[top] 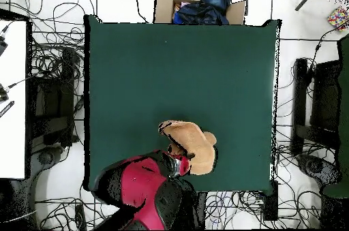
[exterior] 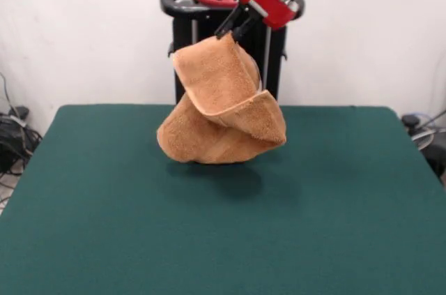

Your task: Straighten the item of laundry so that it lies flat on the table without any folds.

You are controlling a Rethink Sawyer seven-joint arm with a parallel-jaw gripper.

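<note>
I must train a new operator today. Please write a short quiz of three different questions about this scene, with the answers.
1. True or false: the towel lies flat on the table.
2. What holds the towel? A) a person's hand B) the tool C) nothing
3. Fill in: the table's cover is dark ____.

Key: 1 false, it hangs bunched and folded, with a shadow under it in the front view. 2 B, gripped at its top. 3 green.

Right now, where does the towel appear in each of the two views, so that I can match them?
Front view: the towel hangs folded at centre, upper half, from the claw, above its shadow on the green table.
Overhead view: the towel shows low, right of centre, near the table's bottom edge.
Shared landmark: the red arm that holds it.
</note>
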